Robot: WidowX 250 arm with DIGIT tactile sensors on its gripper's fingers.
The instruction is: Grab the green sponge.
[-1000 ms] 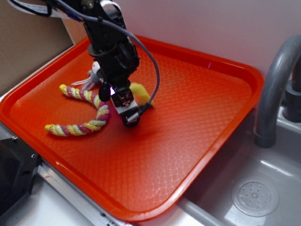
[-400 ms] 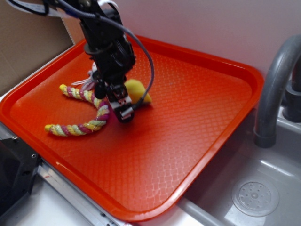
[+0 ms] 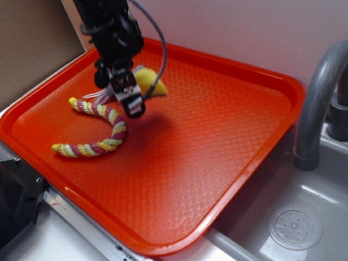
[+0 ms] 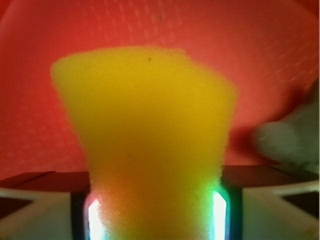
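Sponge in my grip, the grab looks done.
Above the orange tray [image 3: 239, 141], beside the rope toy [image 3: 103, 128], my fingers [image 3: 133, 103] pinch the green sponge [image 4: 145, 135], apparently lifted off the tray.

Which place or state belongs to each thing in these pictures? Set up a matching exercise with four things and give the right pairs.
Things:
1. yellow foam sponge
2. twisted yellow, pink and green rope toy
3. orange plastic tray
4. curved grey faucet

Places or states:
A. stands over the grey sink beside the tray
B. lies curled on the tray floor
C. clamped in the black gripper, lifted off the tray
D. sits on the counter and holds the toy

Pairs: 1-C, 2-B, 3-D, 4-A
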